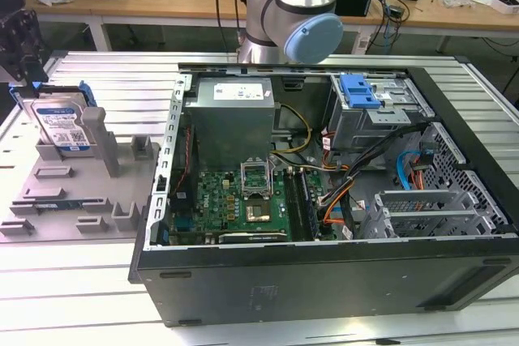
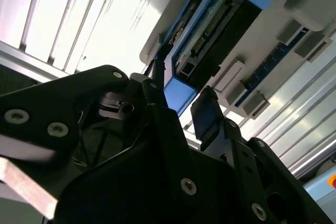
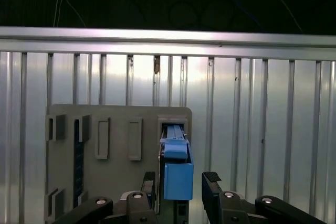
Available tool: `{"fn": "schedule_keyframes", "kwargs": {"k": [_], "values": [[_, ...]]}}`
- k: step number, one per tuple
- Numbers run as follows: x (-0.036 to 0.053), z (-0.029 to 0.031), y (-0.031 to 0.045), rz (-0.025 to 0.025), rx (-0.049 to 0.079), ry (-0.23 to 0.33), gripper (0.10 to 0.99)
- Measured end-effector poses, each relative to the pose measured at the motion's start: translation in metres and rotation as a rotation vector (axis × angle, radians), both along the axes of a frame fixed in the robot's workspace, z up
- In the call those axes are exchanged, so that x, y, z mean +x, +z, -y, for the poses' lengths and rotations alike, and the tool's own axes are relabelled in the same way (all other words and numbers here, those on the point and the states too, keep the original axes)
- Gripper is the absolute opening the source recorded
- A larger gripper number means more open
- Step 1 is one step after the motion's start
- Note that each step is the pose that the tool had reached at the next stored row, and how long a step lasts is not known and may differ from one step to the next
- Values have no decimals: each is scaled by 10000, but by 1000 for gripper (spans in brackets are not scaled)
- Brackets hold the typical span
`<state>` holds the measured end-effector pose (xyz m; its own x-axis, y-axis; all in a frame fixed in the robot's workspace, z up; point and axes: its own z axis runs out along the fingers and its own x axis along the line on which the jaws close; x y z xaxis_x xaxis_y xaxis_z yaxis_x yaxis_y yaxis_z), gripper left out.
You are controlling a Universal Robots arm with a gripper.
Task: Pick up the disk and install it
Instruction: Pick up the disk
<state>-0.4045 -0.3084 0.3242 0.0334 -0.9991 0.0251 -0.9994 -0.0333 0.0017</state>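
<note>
One disk (image 1: 61, 123) is standing at nine o'clock in the exterior view, in one grey holder (image 1: 97, 200); one open computer case (image 1: 324, 281) is lying from the centre toward four o'clock; inside it one grey box (image 1: 231, 115), one green circuit board (image 1: 235, 200) and one blue latch (image 1: 361, 91) are showing; one robot arm (image 1: 292, 6) is rising at twelve o'clock; one gripper (image 3: 180, 178) is showing two black fingers (image 3: 211, 184) in both wrist views, one on each side of the disk's one blue bracket (image 3: 177, 156).
</note>
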Motion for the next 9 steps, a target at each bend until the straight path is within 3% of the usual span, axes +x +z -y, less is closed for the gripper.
{"fn": "schedule_keyframes", "kwargs": {"k": [9], "values": [[-12, 0, -87, -1, 0, 58, 482]]}}
